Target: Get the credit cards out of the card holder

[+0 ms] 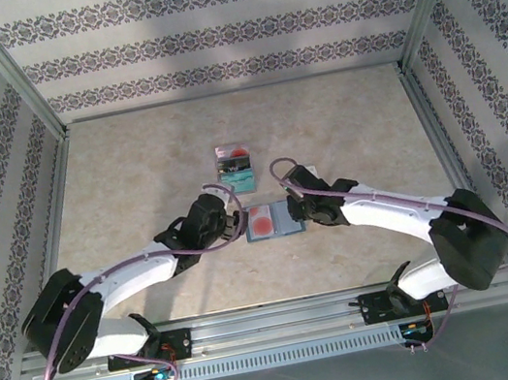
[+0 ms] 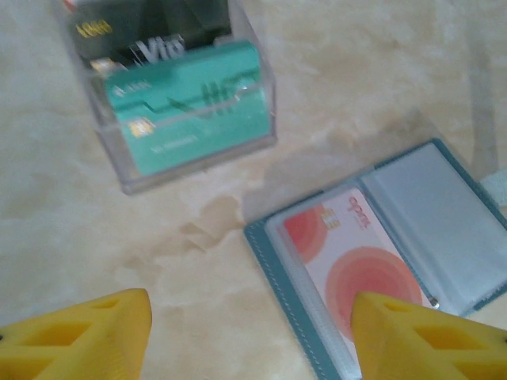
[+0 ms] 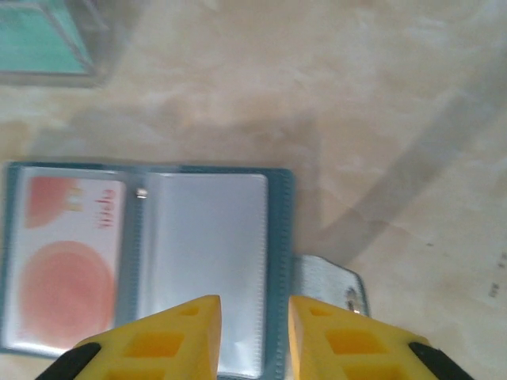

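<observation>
Card holder (image 1: pixel 272 219) lies open mid-table, red-and-white card (image 2: pixel 356 253) in its nine o'clock pocket; right gripper (image 3: pixel 253 313), fingers narrowed, is above the three o'clock panel, not touching it, while left gripper (image 2: pixel 249 309) hovers spread, empty.

Top external view: set high behind the arm bases, facing down and forward over the whole beige marbled table (image 1: pixel 133 172). Left and right wrist views: close, steep looks at the table's middle from opposite sides. All three share the open slate-blue soft card holder (image 1: pixel 274 219) (image 2: pixel 432 214) (image 3: pixel 206 253) and the clear plastic box (image 1: pixel 235 170) (image 2: pixel 182 95) (image 3: pixel 47 39).
</observation>
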### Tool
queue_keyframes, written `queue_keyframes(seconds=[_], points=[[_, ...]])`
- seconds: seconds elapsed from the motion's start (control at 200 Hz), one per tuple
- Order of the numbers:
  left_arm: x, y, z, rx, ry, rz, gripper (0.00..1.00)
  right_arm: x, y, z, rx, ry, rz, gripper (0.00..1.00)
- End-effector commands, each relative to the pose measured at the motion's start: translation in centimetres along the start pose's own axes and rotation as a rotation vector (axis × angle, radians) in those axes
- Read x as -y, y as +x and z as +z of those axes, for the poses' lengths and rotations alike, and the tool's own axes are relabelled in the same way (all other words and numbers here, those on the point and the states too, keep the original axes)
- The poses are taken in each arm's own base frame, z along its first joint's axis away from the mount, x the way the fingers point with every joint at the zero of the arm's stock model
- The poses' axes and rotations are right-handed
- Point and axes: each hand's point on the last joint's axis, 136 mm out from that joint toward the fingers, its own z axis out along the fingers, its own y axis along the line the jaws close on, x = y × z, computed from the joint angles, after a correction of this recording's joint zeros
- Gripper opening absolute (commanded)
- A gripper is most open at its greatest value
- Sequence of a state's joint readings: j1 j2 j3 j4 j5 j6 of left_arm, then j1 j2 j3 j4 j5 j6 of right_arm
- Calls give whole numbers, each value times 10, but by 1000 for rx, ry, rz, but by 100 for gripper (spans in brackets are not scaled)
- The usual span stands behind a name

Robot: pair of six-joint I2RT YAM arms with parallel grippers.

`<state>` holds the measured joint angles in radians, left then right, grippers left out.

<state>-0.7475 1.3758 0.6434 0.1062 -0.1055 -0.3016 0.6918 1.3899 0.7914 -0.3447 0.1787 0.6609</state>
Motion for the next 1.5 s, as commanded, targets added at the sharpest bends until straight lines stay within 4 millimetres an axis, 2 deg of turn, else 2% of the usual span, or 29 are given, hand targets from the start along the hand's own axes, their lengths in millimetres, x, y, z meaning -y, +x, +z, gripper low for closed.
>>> queue_keyframes(seconds=[0.0, 0.1, 0.2, 0.295, 0.425, 0.71, 0.74, 0.949, 1.119, 1.494], points=[[19, 0, 11, -1, 58, -39, 62, -21, -1, 0, -18, -169, 84, 27], [23, 6, 23, -30, 65, -49, 48, -35, -1, 3, -35, -275, 137, 25], [24, 12, 32, -54, 64, -56, 42, -46, 0, 7, -49, -342, 164, 23], [27, 16, 39, -70, 74, -58, 33, -53, 2, 14, -72, -380, 178, 20], [31, 19, 44, -80, 93, -56, 24, -57, 5, 24, -101, -392, 186, 17], [38, 24, 50, -102, 127, -46, 22, -63, 12, 40, -143, -419, 207, 16], [39, 24, 51, -104, 129, -48, 19, -63, 13, 41, -147, -419, 208, 16], [38, 32, 56, -130, 126, -56, 18, -58, 18, 48, -162, -399, 220, 18], [38, 36, 57, -141, 126, -54, 17, -53, 22, 52, -165, -383, 230, 20], [38, 43, 59, -162, 128, -61, 17, -55, 26, 58, -186, -400, 235, 22]])
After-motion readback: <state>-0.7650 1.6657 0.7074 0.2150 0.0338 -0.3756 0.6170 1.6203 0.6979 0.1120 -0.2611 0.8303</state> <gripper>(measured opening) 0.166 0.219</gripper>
